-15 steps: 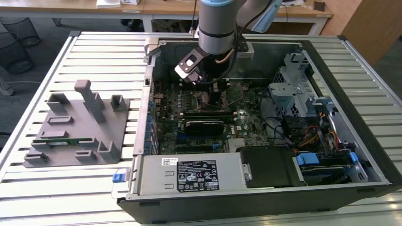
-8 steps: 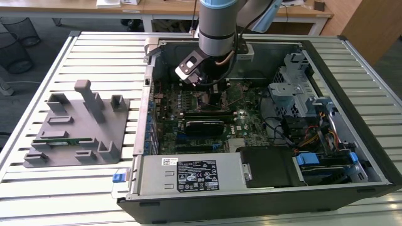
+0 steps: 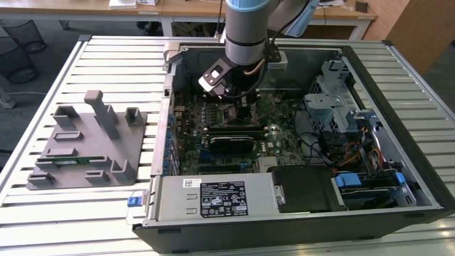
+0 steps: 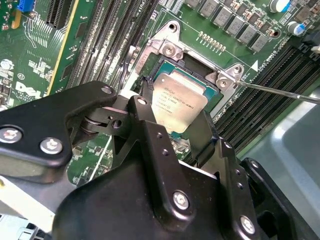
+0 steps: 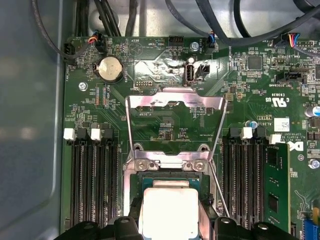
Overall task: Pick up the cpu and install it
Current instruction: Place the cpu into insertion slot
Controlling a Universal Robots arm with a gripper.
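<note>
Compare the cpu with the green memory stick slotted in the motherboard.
The cpu is square with a silver-grey top; the memory stick is a long, narrow green board. The cpu lies flat at the open socket; the memory stick stands on edge in its slot. The gripper is shut on the cpu; nothing touches the memory stick. Both are at the same motherboard.

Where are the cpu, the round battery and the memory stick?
cpu (image 4: 180, 102): second wrist view, metal top's middle.
battery (image 5: 110, 69): first wrist view, its centre.
memory stick (image 5: 276, 185): first wrist view, its middle.
</note>
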